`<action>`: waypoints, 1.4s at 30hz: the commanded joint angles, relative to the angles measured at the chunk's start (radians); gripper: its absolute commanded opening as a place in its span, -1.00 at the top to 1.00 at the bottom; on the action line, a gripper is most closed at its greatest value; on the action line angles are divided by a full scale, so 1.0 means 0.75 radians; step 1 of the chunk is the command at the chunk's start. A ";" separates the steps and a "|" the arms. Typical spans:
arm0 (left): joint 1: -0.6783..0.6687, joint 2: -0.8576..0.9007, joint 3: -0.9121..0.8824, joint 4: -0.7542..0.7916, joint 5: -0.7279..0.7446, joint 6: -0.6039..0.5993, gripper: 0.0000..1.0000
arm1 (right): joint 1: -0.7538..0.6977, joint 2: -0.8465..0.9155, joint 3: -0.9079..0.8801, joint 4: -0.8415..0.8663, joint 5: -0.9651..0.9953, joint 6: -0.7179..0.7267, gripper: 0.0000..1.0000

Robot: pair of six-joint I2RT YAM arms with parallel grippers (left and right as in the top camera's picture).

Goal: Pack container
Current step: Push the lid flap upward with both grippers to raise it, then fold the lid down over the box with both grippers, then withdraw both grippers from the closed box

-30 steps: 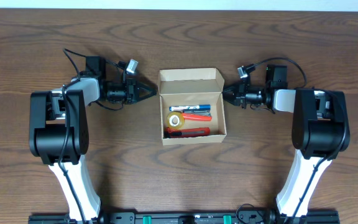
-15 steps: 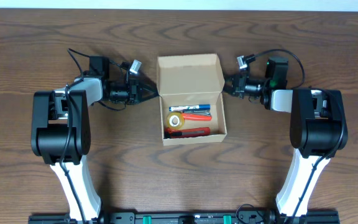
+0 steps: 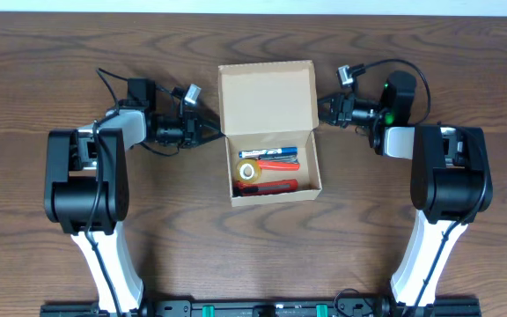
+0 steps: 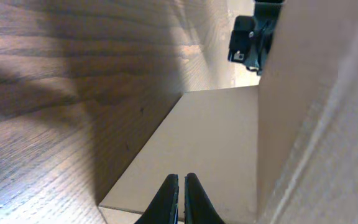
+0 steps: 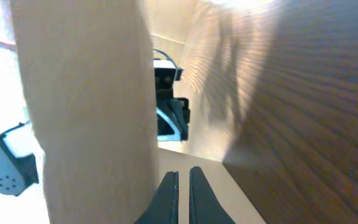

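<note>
A small tan cardboard box [image 3: 275, 197] sits at the middle of a dark wooden bench [image 3: 262, 255], between two robot arms. Its long axis runs left to right. Its hinged lid [image 3: 267, 97] is open, raised along the far edge with the plain inner face showing from above.

Inside, lying lengthwise, are a blue and white marker [image 3: 268, 152], a red pen [image 3: 280, 164] and a flat red tool [image 3: 275, 186]. A roll of yellow tape [image 3: 247, 170] lies at the left end.

The left pincer [image 3: 216, 134] is closed and holds nothing; its tip meets the box's far left corner, by the hinge. The right pincer [image 3: 321, 110] is also closed and empty, its tip at the lid's right edge; whether it touches is unclear
</note>
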 commanded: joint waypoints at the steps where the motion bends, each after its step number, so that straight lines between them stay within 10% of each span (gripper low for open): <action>1: -0.008 -0.122 0.017 -0.007 -0.039 -0.005 0.88 | 0.014 0.011 0.003 0.117 -0.062 0.194 0.97; 16: -0.048 -0.294 0.017 -0.103 -0.083 0.012 0.88 | 0.040 0.010 0.003 0.991 -0.184 0.907 0.96; 33: -0.081 -0.741 0.017 -0.544 -0.475 0.212 0.88 | 0.083 -0.286 0.001 0.996 -0.187 1.002 0.96; 42: -0.081 -0.988 0.017 -0.777 -1.143 0.237 0.80 | 0.174 -0.528 -0.001 0.996 -0.187 0.869 0.91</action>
